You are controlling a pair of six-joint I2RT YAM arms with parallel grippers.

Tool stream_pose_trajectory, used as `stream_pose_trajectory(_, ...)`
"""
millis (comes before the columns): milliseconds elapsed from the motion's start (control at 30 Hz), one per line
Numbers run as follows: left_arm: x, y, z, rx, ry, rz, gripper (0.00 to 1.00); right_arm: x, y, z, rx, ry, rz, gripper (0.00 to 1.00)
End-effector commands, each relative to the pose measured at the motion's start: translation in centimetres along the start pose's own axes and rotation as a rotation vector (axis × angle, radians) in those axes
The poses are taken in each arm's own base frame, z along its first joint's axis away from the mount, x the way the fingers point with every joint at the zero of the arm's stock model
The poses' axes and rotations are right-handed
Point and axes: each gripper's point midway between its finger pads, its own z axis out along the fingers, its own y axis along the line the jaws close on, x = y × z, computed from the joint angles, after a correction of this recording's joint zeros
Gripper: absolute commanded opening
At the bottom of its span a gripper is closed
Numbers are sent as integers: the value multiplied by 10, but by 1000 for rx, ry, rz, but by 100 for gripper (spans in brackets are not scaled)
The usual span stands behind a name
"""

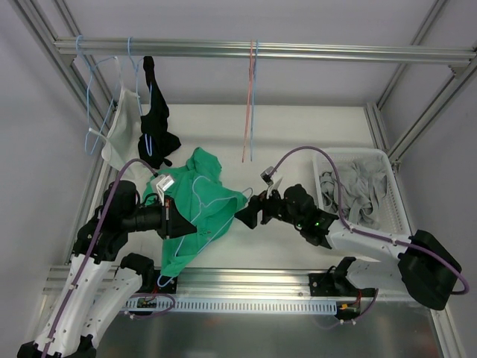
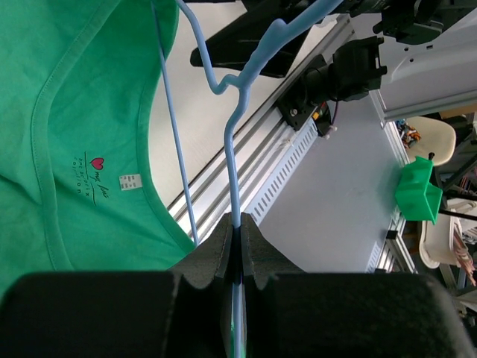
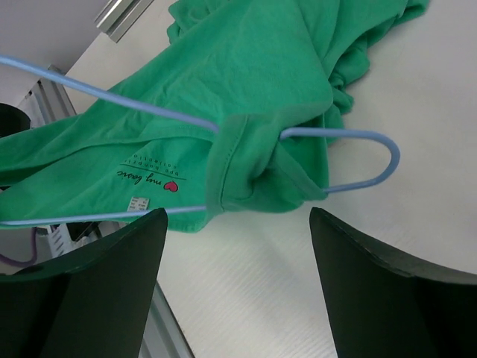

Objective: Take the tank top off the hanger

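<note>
A green tank top (image 1: 200, 209) hangs on a light blue wire hanger (image 1: 195, 195) over the table's left middle. My left gripper (image 1: 170, 216) is shut on the hanger's wire (image 2: 234, 171) near its hook. The top's neckline and label show in the left wrist view (image 2: 82, 149). My right gripper (image 1: 252, 210) is open, just right of the top. In the right wrist view its dark fingers (image 3: 112, 291) flank the strap (image 3: 261, 164) wrapped on the hanger's end loop (image 3: 373, 160), a little short of it.
A rail (image 1: 268, 51) at the back carries empty hangers, a white garment (image 1: 123, 127) and a black garment (image 1: 156, 123). A white basket (image 1: 391, 186) with grey clothes stands at the right. The table's front metal edge (image 1: 246, 280) lies below the top.
</note>
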Motion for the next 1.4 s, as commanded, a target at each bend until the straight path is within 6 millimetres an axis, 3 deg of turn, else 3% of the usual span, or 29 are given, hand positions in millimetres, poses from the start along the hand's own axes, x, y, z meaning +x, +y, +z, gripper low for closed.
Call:
stream_pose_trajectory(0, -1, -13, 0, 72, 3, 18, 0, -49, 9, 9, 13, -156, -82, 79)
stream_pose_trajectory(267, 2, -19, 0, 121, 11, 35, 0, -49, -1, 20, 68, -159, -113, 60)
stream_pose_trajectory(367, 4, -26, -3, 157, 16, 49, 0, -50, -4, 23, 81, -168, -117, 49)
stream_pose_trajectory(500, 6, -27, -3, 171, 19, 56, 0, -53, -5, 23, 84, -184, -114, 23)
stream_pose_trajectory(533, 6, -26, -2, 167, 20, 54, 0, -57, -10, 22, 118, -205, -110, 8)
stream_pose_trajectory(567, 7, -24, -2, 163, 22, 49, 0, -59, -11, 20, 125, -213, -108, 1)
stream_pose_trajectory(733, 6, -22, -1, 152, 17, 48, 0, -65, -24, 5, 203, -268, -98, 0)
stream_pose_trajectory(900, 7, -21, 1, 159, 37, 30, 0, -84, -35, -26, 299, -371, -91, 0)
stream_pose_trajectory(1000, 7, -25, 2, 184, 56, 21, 0, -93, -55, -45, 422, -398, -89, 0)
stream_pose_trajectory(1100, 3, -41, -5, 235, 58, 52, 0, -98, -80, -64, 547, -402, -74, 0)
stream_pose_trajectory(1200, -8, -64, -16, 287, 33, 112, 0, -107, -93, -85, 595, -429, -43, 0)
stream_pose_trajectory(1367, -37, -98, -33, 341, -24, 190, 0, -130, -82, -120, 584, -505, -49, 0)
